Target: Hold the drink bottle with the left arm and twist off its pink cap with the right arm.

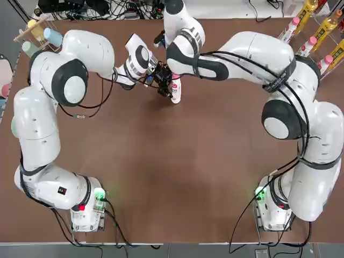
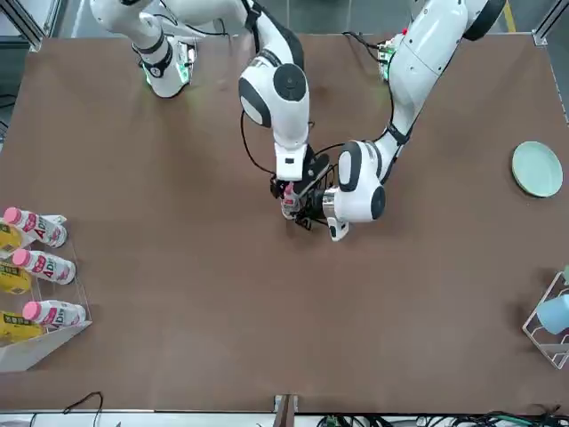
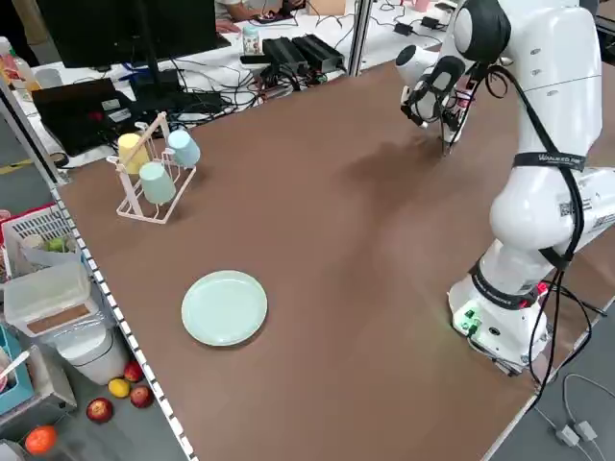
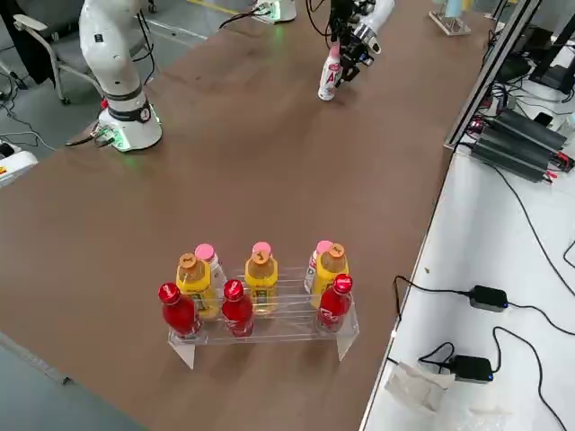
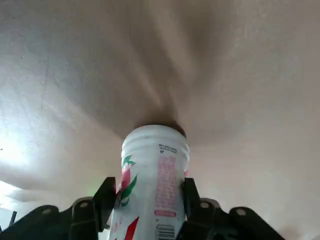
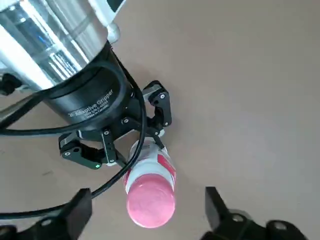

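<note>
The drink bottle [image 1: 175, 93], white with a red-and-green label, stands upright on the brown table at the far middle. My left gripper [image 5: 148, 187] is shut on the drink bottle's [image 5: 156, 150] body from the side; the right wrist view shows that black left gripper [image 6: 131, 145] clamped just below the neck. The pink cap [image 6: 151, 202] sits on the drink bottle's top. My right gripper [image 6: 146, 200] hangs over it, open, one finger on each side of the cap and neither touching it. The front view shows both grippers meeting at the drink bottle [image 2: 289, 203].
A clear rack of yellow, red and white bottles [image 4: 260, 292] stands at the table's far right corner [image 1: 314, 32]. A rack of cups [image 3: 154, 168] and a pale green plate [image 3: 225, 307] sit on the left side. Cables and boxes lie beyond the far edge.
</note>
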